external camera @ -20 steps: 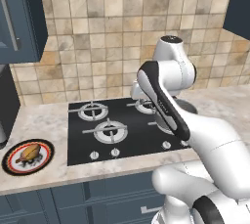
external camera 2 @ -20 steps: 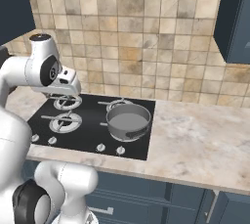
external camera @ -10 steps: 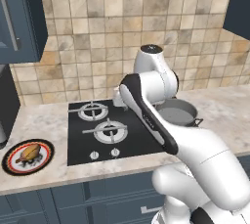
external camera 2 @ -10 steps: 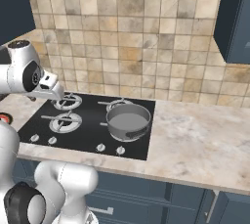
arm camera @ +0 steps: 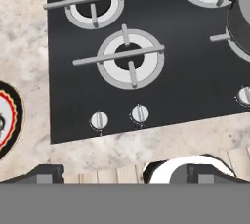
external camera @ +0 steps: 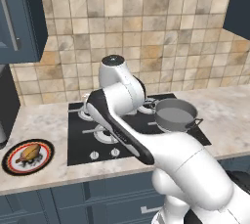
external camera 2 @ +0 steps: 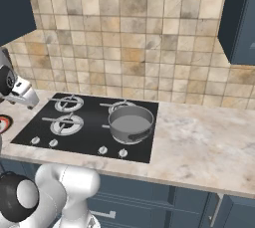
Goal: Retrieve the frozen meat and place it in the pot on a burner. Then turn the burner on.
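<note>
Gripper (arm camera: 124, 171) fingers stand wide apart with nothing between them, hanging high above the left part of the black cooktop (arm camera: 180, 76). Below it lie two burners with grey grates and two round knobs (arm camera: 99, 120).

Frozen meat (external camera: 28, 152) rests on the round patterned plate (external camera: 10, 165), which sits on the marbled beige countertop (external camera: 224, 108) left of the cooktop, well apart from the pot. Grey, shallow and two-handled, the pot (external camera 2: 131, 123) stands on the front right burner, its inside bare.

Behind the counter rises a wall of tan and beige tiles (external camera 2: 134, 38). Dark blue cabinets (external camera 2: 241, 18) hang above at both sides, and matching blue drawer fronts (external camera: 73, 201) run beneath the counter.
</note>
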